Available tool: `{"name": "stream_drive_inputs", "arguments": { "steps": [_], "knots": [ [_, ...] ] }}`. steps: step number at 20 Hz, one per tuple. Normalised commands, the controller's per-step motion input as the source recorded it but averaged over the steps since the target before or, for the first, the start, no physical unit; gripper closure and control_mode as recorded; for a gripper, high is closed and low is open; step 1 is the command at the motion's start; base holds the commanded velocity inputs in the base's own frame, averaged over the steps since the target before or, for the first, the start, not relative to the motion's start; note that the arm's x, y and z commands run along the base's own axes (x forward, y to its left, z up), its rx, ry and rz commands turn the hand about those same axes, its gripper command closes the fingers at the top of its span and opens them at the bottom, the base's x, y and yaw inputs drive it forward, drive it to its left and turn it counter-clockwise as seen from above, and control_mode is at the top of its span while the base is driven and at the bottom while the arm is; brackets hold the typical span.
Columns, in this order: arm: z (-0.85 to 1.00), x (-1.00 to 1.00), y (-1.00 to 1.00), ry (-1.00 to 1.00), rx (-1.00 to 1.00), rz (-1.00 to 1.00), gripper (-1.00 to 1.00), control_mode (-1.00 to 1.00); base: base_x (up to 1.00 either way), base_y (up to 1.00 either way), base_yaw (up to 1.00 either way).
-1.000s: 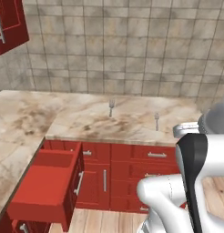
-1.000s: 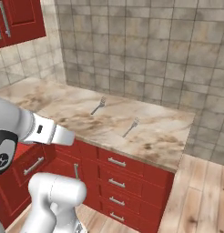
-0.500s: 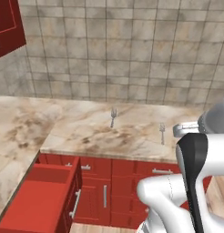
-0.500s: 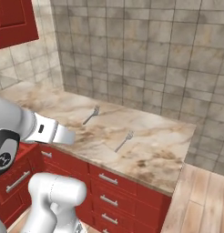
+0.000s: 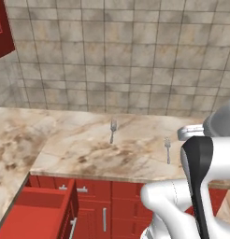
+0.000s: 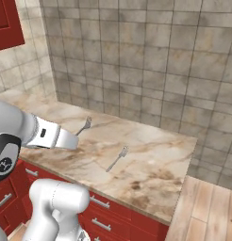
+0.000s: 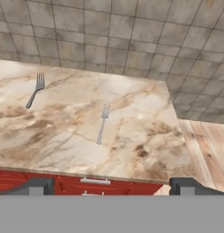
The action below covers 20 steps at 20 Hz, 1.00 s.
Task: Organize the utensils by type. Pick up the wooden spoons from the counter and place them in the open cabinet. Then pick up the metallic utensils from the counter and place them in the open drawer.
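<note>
Facing two metal forks on the counter (image 7: 145, 136): near fork (image 7: 102, 124) mid-slab, far fork (image 7: 35, 89) well apart to its left. Gripper (image 7: 111, 184) spread wide, holding nothing. Forks look light, stiff, thin, likely slippery; best pinched across the handle's middle. Open drawer (image 5: 39, 217) sits lower left.

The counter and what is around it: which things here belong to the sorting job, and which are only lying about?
Belonging to the job:
- left fork, lying on the counter
- right fork, lying apart from it
- open drawer, red, below the counter
- pincer, open and holding nothing

Only around:
- closed red drawers
- tiled wall
- wooden floor
</note>
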Motion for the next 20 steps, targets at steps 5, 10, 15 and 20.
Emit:
{"name": "stream_drive_inputs", "arguments": {
  "steps": [5,10,15,20],
  "knots": [
    [0.00,0.00,0.00,0.00,0.00,0.00,-1.00,1.00,0.26,-0.02,-0.20],
    [0.00,0.00,0.00,0.00,0.00,0.00,-1.00,1.00,0.09,0.00,-0.10],
    [0.00,0.00,0.00,0.00,0.00,0.00,-1.00,1.00,0.00,0.00,0.00],
    [0.00,0.00,0.00,0.00,0.00,0.00,-1.00,1.00,0.00,0.00,0.00]
  ]
}}
